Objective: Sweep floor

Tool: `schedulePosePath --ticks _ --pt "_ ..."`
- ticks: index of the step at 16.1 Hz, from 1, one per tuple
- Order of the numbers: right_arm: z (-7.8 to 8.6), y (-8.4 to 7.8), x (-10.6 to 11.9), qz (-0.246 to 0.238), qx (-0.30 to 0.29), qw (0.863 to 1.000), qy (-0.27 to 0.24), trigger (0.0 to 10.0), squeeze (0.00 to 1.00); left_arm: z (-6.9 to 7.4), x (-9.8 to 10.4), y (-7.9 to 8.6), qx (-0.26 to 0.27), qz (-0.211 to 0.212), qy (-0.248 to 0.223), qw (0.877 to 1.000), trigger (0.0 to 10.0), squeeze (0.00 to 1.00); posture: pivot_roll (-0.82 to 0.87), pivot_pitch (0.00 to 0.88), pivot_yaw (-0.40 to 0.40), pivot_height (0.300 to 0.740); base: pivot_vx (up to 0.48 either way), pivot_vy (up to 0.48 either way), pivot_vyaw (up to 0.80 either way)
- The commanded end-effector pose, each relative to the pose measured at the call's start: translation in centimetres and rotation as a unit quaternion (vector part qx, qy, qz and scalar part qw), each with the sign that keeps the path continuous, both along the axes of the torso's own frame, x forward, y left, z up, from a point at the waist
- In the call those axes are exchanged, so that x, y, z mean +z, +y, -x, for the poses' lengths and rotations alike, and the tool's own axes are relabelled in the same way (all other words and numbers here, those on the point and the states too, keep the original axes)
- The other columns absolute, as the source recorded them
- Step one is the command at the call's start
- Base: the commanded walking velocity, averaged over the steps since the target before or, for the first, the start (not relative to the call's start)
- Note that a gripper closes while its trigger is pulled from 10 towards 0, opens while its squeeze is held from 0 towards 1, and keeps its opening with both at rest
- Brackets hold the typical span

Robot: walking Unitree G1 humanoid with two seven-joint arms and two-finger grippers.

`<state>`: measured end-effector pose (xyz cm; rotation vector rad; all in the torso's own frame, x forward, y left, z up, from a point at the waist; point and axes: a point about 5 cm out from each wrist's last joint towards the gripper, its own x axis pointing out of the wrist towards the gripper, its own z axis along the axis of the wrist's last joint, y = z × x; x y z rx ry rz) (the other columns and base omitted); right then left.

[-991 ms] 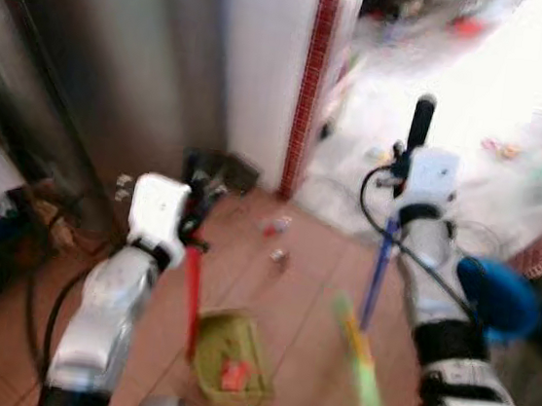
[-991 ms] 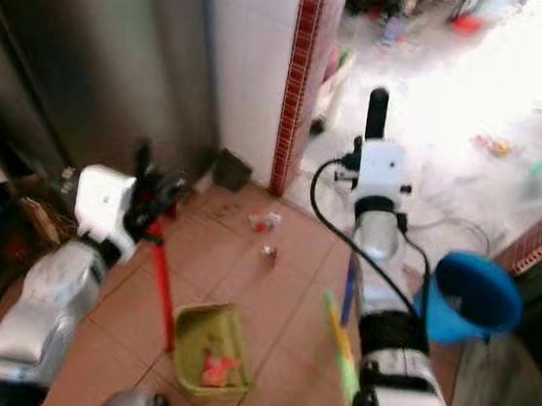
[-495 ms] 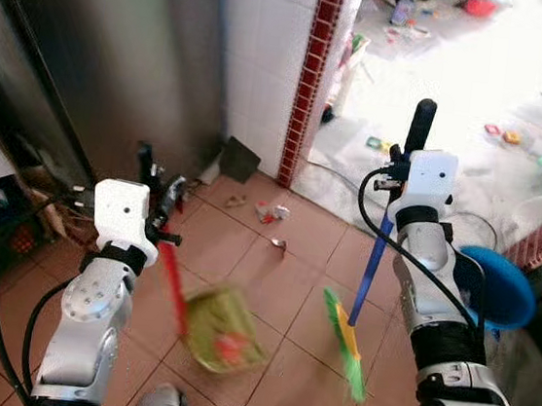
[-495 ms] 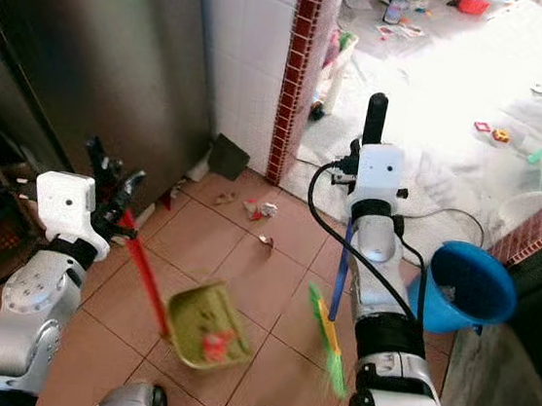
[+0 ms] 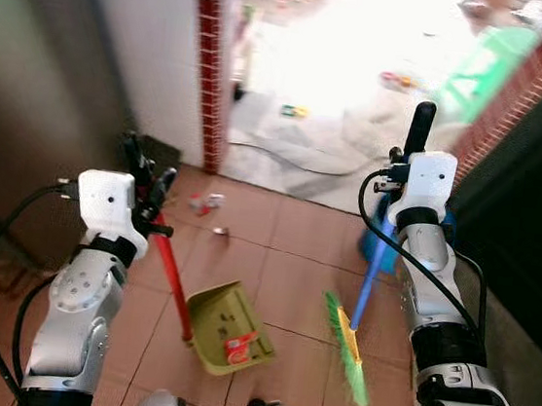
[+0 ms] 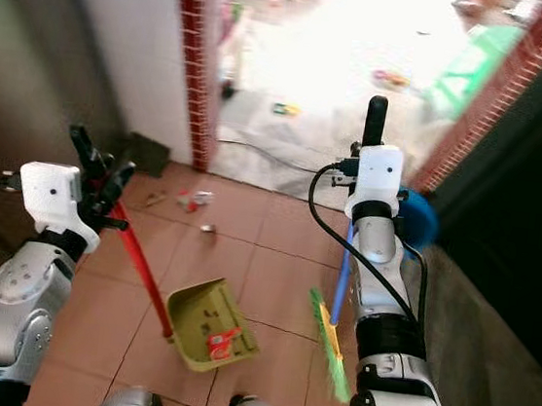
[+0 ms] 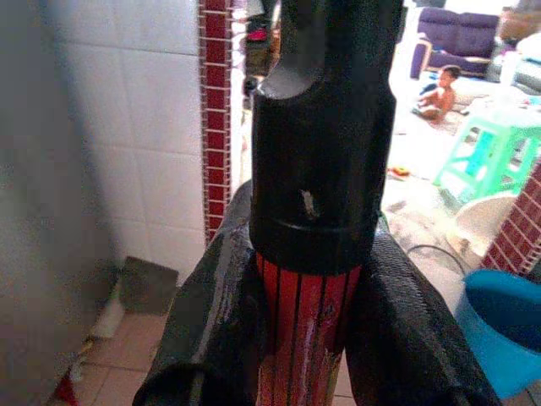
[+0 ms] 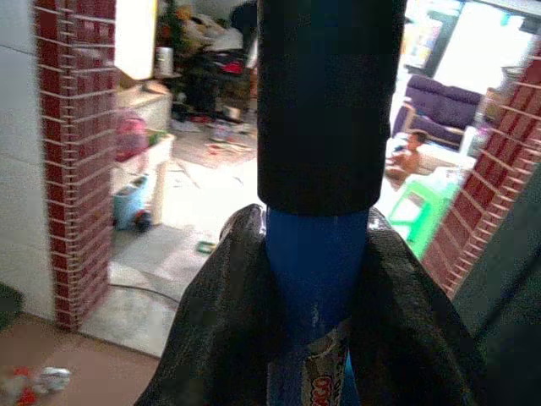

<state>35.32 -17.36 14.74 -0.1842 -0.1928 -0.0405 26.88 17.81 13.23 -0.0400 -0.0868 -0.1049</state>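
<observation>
Broom [image 5: 352, 338] hangs lower right in my right gripper's [image 5: 416, 146] closed jaws; left gripper [image 5: 145, 171] clamps the dustpan [image 5: 229, 328]. Mid-sweep, I judge: next, turn right, towards the blue bucket.

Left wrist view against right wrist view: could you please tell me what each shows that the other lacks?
Left wrist: the left end effector shut on the red dustpan handle, a grey panel, a blue bucket. Right wrist: the right end effector shut on the blue broom handle, a cluttered room. Shared: the brick pillar, a green stool, a person sitting.
</observation>
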Motion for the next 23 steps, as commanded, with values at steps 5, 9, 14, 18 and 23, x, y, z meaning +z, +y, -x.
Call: schedulePosePath --ticks 5,9,14,18,23 --pt "-0.1 0.3 1.0 0.002 0.0 1.0 -0.02 10.0 0.0 -1.0 1.9 0.0 -0.005 0.02 -0.025 0.999 10.0 0.0 -0.05 0.063 -0.031 0.74 0.0 0.0 -0.8" --pt "-0.2 0.4 0.9 -0.001 0.002 1.0 -0.017 10.0 0.0 -1.1 1.9 0.0 -0.008 0.022 -0.021 1.0 10.0 0.0 -0.05 0.064 -0.033 0.74 0.0 0.276 -0.8" --pt "-0.3 0.4 1.0 0.0 0.002 1.0 -0.016 10.0 0.0 -1.2 1.9 0.0 -0.01 0.023 -0.02 0.999 10.0 0.0 -0.05 0.055 -0.035 0.74 0.0 0.369 -0.71" --pt "-0.4 0.3 1.0 0.002 -0.001 1.0 -0.015 10.0 0.0 -1.4 1.9 -0.2 -0.013 0.022 -0.019 0.999 10.0 0.0 -0.05 0.061 -0.034 0.74 0.0 0.37 -0.69" --pt "-0.4 0.4 1.0 0.0 0.0 1.0 -0.014 10.0 0.0 -1.4 1.9 -0.3 -0.014 0.021 -0.018 1.0 10.0 0.0 -0.05 0.075 -0.034 0.74 0.0 0.369 -0.65"
